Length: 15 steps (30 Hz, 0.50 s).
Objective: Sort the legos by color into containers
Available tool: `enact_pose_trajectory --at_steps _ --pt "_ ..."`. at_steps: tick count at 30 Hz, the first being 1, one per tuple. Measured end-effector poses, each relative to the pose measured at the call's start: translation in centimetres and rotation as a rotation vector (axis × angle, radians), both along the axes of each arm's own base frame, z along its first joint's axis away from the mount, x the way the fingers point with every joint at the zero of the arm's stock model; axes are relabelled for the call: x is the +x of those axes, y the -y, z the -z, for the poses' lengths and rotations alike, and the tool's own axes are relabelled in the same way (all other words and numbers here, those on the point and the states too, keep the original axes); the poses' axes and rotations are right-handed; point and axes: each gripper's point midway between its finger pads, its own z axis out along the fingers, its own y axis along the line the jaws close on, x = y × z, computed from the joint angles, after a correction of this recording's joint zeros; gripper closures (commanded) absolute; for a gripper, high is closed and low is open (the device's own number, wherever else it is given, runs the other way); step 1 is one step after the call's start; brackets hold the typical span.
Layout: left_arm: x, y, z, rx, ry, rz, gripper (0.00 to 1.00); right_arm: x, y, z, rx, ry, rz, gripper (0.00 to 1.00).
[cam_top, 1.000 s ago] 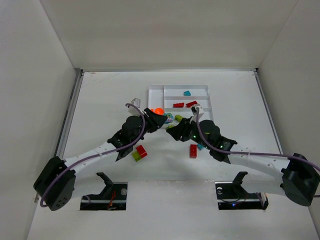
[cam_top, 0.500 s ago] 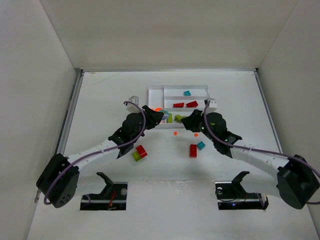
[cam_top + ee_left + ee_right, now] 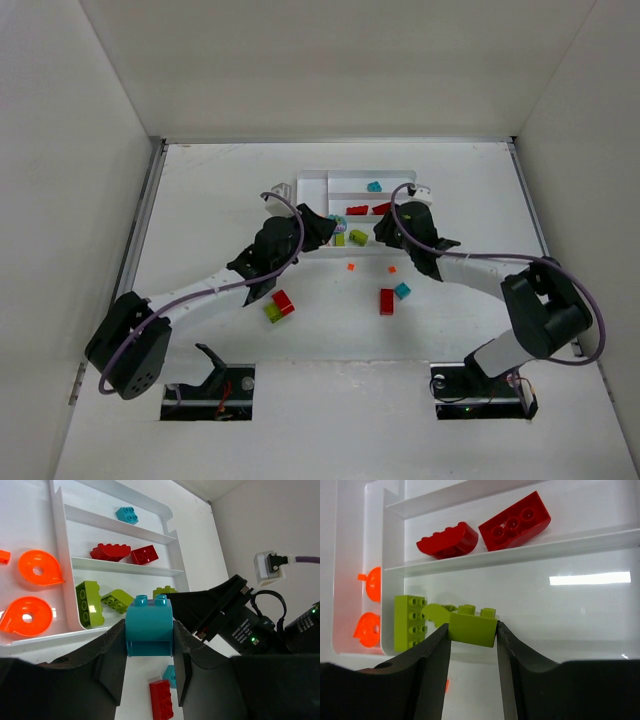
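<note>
R gripper (image 3: 472, 632), clamped on lime brick (image 3: 472, 625), hangs at near wall of green slot (image 3: 555, 617); L gripper (image 3: 149, 642), clamped on teal brick (image 3: 148, 622), has teal slot (image 3: 95, 506) two rows beyond.

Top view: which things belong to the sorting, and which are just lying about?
Job: tray; held teal brick, left gripper; held green brick, right gripper; on the table, loose red brick, loose teal brick, red-green pair, orange bits.
Just there: purple cables; black brackets at the near edge.
</note>
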Motion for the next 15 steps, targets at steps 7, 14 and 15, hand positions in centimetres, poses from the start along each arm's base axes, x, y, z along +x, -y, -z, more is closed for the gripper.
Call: enact_pose_trajectory --at_steps 7,14,15 --pt "1.8 0.7 0.7 0.036 -0.008 0.005 0.77 1.5 -0.2 0.6 -0.009 -0.010 0.015 0.57" --pt "3.9 1.1 -0.2 0.043 0.009 -0.003 0.77 1.4 -0.3 1.7 -0.031 -0.037 0.017 0.34" --pt "4.3 1.2 -0.3 0.043 0.011 -0.006 0.77 1.3 -0.3 1.5 -0.032 -0.037 0.017 0.32"
